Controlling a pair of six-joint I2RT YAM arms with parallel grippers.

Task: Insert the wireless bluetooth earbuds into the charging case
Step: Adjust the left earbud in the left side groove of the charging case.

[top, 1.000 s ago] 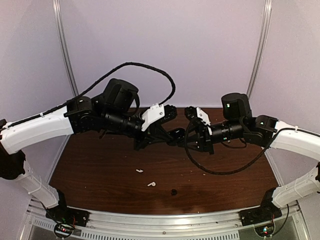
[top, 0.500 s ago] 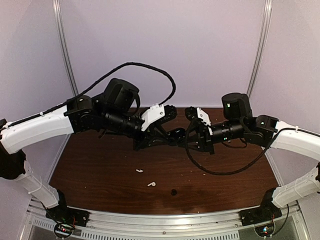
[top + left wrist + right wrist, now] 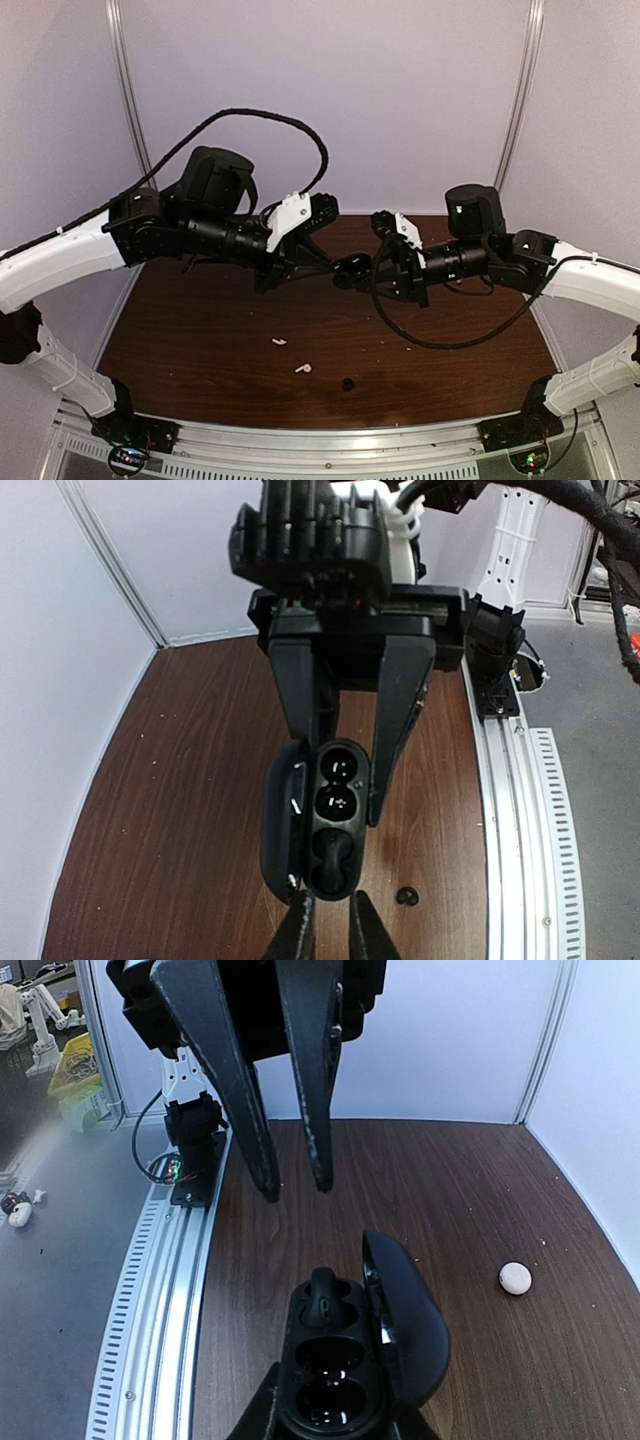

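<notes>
Right gripper [image 3: 345, 785] is clamping the charging case [image 3: 325, 1360] above the table [image 3: 200, 330], with the lid hanging open. Left gripper [image 3: 296, 1190] is hovering at the case's 12 o'clock in the right wrist view, its fingers spread and grasping nothing. One black earbud [image 3: 322, 1295] is sitting in the case's end pocket. The other earbud [image 3: 347, 384] is lying on the table, at 6 o'clock from the case in the top view.

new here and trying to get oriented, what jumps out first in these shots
The two arms meet in mid-air over the table, the right fingers gripping an open black case with one earbud in a slot. A second black earbud lies near the table's front edge.
</notes>
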